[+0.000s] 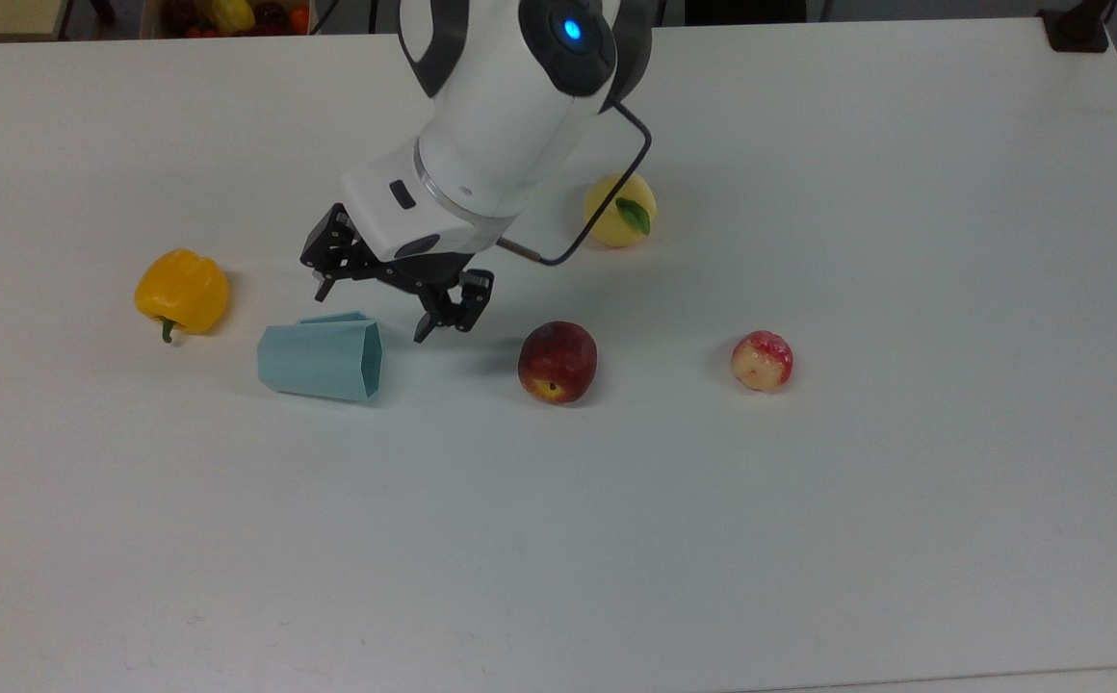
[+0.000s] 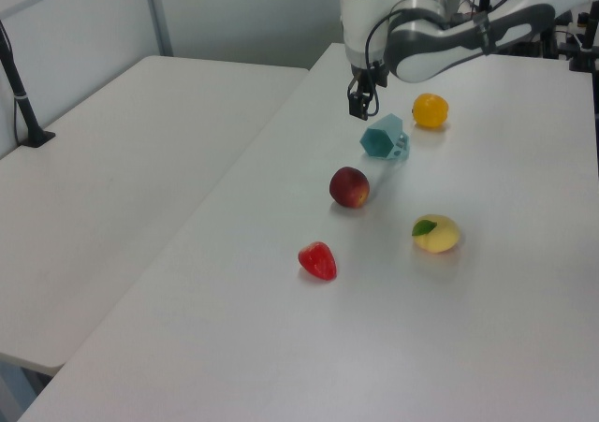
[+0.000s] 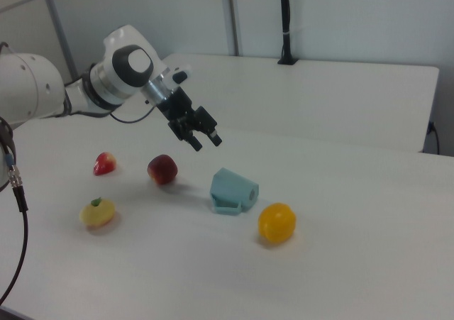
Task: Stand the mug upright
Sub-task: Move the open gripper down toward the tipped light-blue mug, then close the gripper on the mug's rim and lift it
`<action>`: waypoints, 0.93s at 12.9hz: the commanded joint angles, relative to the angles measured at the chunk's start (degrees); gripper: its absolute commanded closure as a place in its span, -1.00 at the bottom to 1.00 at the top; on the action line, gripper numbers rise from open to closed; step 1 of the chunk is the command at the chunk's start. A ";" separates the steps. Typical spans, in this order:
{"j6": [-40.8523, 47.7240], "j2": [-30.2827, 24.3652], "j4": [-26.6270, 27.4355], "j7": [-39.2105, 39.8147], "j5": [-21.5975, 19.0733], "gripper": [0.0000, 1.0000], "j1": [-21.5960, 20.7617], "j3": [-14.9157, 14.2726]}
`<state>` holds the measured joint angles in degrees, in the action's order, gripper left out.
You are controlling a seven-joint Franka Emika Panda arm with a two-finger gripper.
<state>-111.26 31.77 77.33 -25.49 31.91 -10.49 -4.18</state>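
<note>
On the white counter [image 1: 809, 539] we see the pale blue-green faceted mug [image 1: 321, 360] lying on its side between a yellow bell pepper [image 1: 182, 292] and a dark red peach [image 1: 558, 362], our black gripper [image 1: 373, 310] poised above its rim, fingers [image 1: 428, 327] apart, presumably to straddle it.

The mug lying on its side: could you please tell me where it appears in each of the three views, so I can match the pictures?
Top view: the mug lies left of centre, its mouth towards the top view's right.
Left view: upper middle, open mouth facing the camera.
Right view: centre, base towards the camera.
Shared landmark: the yellow pepper sits beside its base end; the open gripper hovers nearby.
</note>
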 commanded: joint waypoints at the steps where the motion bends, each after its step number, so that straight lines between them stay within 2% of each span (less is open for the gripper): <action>1: -4.05 2.24 3.53 -11.58 8.86 -1.00 -1.55 -0.30; 3: -4.05 3.73 4.67 -12.57 10.71 -1.00 -1.72 -0.30; 5: -3.88 5.58 5.02 -12.66 14.30 -1.00 -1.55 -0.30; 10: -2.82 5.50 7.66 -12.57 18.10 -1.00 -0.93 -0.74; 12: -2.73 5.50 9.94 -12.66 21.17 -0.94 -0.32 -0.83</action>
<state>-113.95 38.57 83.63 -37.06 49.81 -11.09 -4.65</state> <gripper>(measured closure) 0.018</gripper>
